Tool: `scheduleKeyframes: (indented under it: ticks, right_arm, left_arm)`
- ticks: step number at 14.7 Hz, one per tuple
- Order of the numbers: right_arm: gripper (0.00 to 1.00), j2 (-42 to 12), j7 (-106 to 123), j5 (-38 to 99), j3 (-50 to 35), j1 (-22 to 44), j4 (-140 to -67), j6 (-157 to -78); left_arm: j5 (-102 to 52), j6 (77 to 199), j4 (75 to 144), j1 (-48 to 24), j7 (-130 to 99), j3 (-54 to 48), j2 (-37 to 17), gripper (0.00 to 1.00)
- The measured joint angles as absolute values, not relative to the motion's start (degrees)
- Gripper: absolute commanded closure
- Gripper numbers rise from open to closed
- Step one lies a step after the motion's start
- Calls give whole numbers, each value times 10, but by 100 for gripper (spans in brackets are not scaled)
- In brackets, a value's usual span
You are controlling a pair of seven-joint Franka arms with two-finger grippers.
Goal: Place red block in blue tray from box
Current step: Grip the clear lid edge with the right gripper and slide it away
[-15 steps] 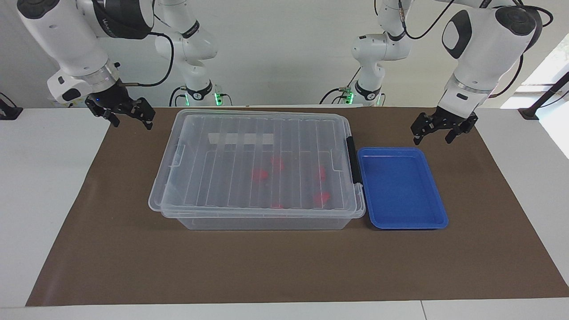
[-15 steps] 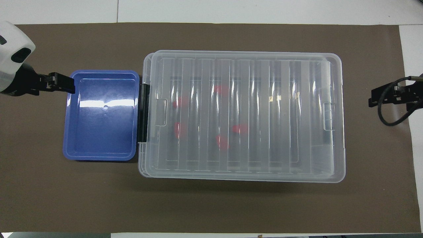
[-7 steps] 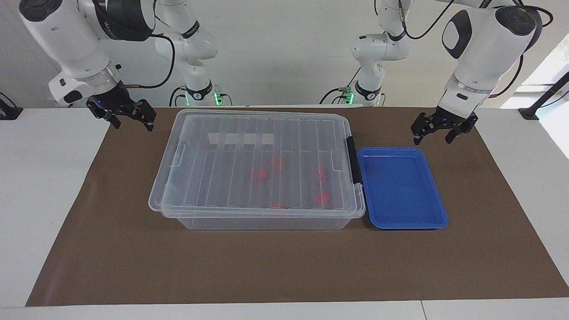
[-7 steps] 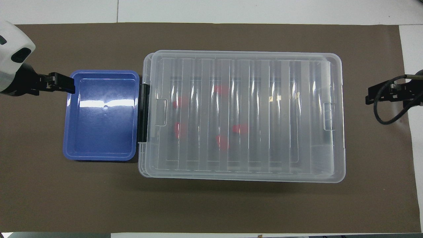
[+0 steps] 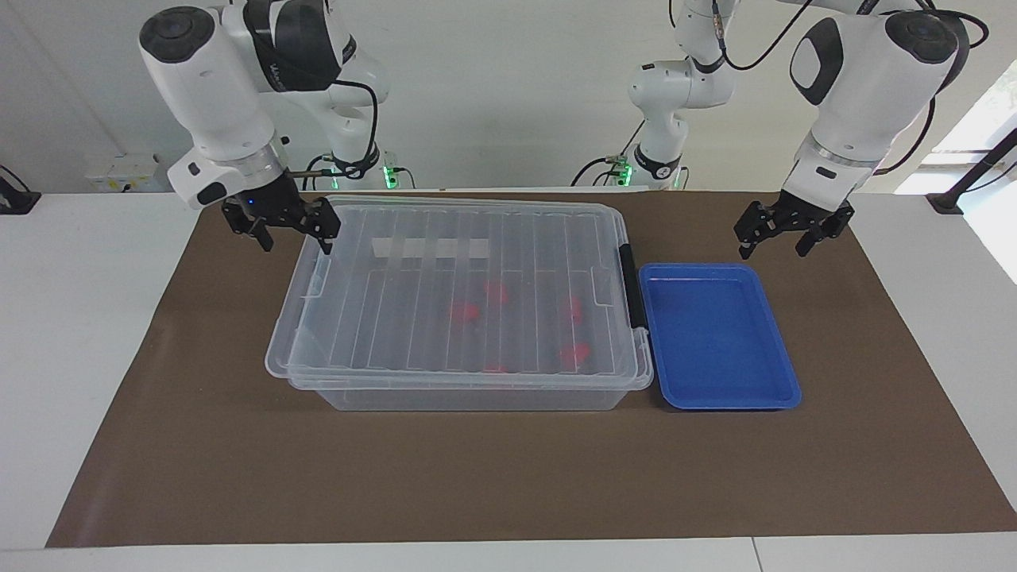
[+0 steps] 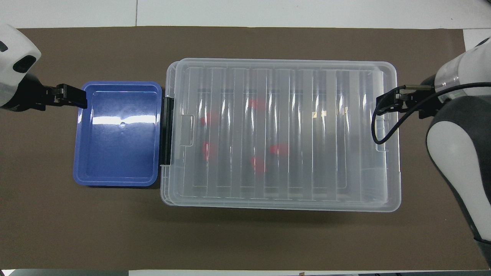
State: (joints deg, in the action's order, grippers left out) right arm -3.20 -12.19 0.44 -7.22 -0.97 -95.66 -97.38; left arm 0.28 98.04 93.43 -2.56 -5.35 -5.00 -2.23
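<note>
The clear box (image 5: 469, 294) stands mid-mat with its ribbed lid on; it also shows in the overhead view (image 6: 284, 134). Its black clip (image 5: 633, 286) faces the blue tray (image 5: 715, 338) (image 6: 119, 134), which is empty and touches that end of the box. Several red blocks (image 5: 465, 311) show blurred through the lid (image 6: 279, 149). My right gripper (image 5: 292, 238) is open over the box's end toward the right arm's side (image 6: 383, 107). My left gripper (image 5: 775, 245) is open and empty, waiting up over the mat by the tray's outer edge (image 6: 76, 100).
A brown mat (image 5: 508, 477) covers the white table (image 5: 79, 357). A cable loop (image 6: 383, 130) hangs from the right wrist over the lid's end.
The right arm has swung in from over the mat's edge to the box's end. The left arm, box and tray have not moved.
</note>
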Motion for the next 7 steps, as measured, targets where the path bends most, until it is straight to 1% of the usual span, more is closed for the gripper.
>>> scheduleKeyframes:
  ticks: [2,7]
  right_arm:
    - [0,-41,-122,4,-71,-11,-976,-992]
    - [0,-42,-122,4,-67,-14,-1007,-995]
  left_arm:
    - [3,980,934,-26,-54,-50,-22,0]
    - [3,980,934,-26,-54,-50,-22,0]
